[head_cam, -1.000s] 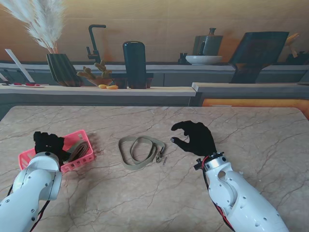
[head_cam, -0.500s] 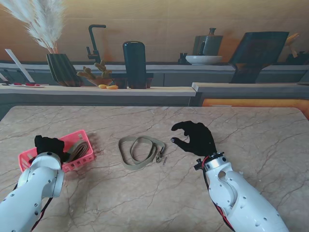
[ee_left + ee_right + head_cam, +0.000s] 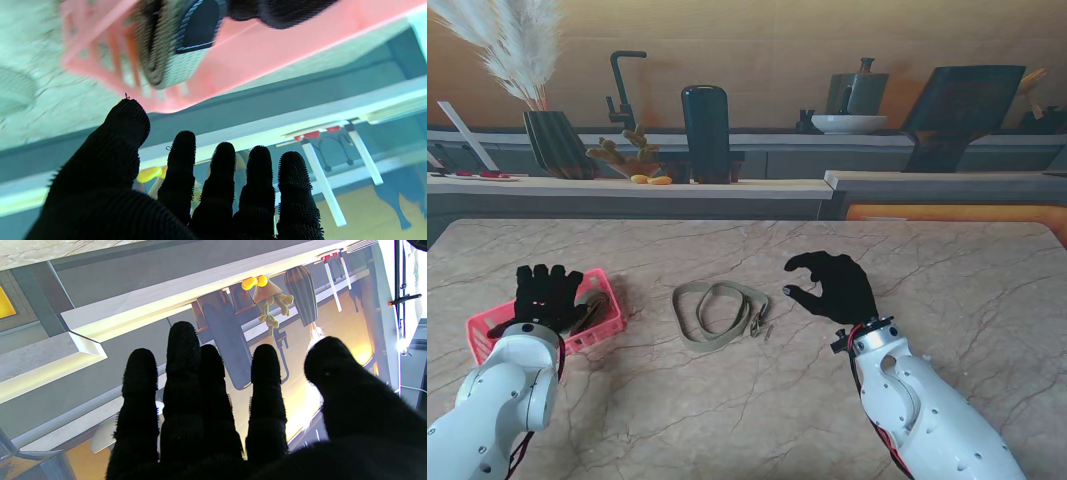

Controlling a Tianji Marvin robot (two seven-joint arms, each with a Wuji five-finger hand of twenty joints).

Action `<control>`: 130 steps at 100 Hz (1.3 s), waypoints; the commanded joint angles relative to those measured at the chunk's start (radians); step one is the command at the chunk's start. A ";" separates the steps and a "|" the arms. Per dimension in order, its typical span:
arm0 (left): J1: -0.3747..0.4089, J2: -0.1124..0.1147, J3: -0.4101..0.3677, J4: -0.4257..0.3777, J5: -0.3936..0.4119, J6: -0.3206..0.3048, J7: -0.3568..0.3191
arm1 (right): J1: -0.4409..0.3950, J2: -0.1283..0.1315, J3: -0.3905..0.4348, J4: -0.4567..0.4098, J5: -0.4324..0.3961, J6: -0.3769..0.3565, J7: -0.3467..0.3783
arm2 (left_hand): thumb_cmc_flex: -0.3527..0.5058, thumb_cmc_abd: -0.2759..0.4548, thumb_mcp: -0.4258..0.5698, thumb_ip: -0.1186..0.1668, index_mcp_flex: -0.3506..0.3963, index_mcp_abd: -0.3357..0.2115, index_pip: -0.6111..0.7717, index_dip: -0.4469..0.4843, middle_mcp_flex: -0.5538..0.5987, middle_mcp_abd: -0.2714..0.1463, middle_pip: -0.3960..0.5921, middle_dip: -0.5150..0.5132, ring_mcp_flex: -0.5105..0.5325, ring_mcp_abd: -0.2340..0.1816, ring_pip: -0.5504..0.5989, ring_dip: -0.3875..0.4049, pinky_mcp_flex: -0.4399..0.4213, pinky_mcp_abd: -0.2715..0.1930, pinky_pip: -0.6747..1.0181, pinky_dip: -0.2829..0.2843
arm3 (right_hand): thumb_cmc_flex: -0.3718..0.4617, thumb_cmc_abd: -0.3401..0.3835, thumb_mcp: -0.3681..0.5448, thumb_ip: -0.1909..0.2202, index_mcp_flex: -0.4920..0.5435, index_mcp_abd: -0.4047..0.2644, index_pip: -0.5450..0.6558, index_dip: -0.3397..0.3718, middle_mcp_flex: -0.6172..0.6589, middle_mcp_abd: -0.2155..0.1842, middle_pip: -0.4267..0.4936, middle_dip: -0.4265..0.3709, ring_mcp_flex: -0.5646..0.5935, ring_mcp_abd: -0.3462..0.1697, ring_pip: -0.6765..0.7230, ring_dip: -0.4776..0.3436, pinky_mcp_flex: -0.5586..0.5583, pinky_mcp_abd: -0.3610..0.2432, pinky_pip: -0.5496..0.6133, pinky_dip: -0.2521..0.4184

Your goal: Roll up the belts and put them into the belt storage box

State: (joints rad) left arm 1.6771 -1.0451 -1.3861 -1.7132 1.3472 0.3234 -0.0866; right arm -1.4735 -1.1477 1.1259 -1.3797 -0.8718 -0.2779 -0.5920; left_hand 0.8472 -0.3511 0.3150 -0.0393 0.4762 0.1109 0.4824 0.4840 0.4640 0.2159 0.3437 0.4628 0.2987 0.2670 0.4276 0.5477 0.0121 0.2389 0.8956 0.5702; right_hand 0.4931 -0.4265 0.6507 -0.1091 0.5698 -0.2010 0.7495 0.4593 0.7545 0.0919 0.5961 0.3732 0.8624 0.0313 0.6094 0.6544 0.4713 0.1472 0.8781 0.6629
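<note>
A pink storage box (image 3: 603, 322) sits at the table's left, with a rolled belt (image 3: 593, 309) standing at its right end. The left wrist view shows that rolled belt (image 3: 166, 43) inside the pink box (image 3: 253, 63). My left hand (image 3: 545, 297) hovers over the box, fingers (image 3: 220, 176) spread and holding nothing. An olive belt (image 3: 717, 314) lies loose in loops at the table's middle, its metal buckle end (image 3: 765, 328) toward the right. My right hand (image 3: 835, 283) hangs just right of that buckle, fingers (image 3: 183, 373) apart and curved, touching nothing.
A counter runs behind the table with a dark vase of pampas grass (image 3: 552, 140), a black cylinder (image 3: 705, 132), a cactus bowl (image 3: 627, 155) and a white bowl (image 3: 849, 123). An orange panel (image 3: 957, 212) lies past the table's far right edge.
My left hand went from curled over the box to lifted with its fingers spread. The right hand and the loose belt stayed put.
</note>
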 commanded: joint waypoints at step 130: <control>0.008 -0.124 0.183 -0.046 -1.153 -0.350 0.190 | 0.216 0.089 -0.118 0.042 -0.084 -0.070 0.498 | -0.057 0.017 -0.054 -0.016 0.104 -0.024 -0.106 -0.025 0.161 -0.002 -0.112 -0.080 0.135 0.014 -0.085 -0.089 0.114 0.018 -0.124 -0.172 | -0.017 -0.228 0.069 0.037 -0.232 0.129 -0.263 0.041 -0.230 0.040 -0.143 -0.006 -0.231 0.037 -0.201 -0.090 -0.139 0.030 -0.138 0.016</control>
State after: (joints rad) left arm 1.6804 -1.1629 -1.1973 -1.7580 0.1964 -0.0308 0.1030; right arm -1.2758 -1.0588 1.0185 -1.3377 -0.9765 -0.3744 -0.1201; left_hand 0.7982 -0.3531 0.2823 -0.0394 0.5688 0.1209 0.4075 0.4516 0.6024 0.2268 0.2545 0.3800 0.4151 0.2714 0.3447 0.4570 0.1225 0.2451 0.7659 0.4123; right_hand 0.4996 -0.6290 0.7603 -0.1086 0.3799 -0.1163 0.5328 0.5170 0.5799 0.1017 0.4780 0.3711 0.6796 0.0502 0.4310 0.5869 0.3574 0.1591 0.7600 0.6517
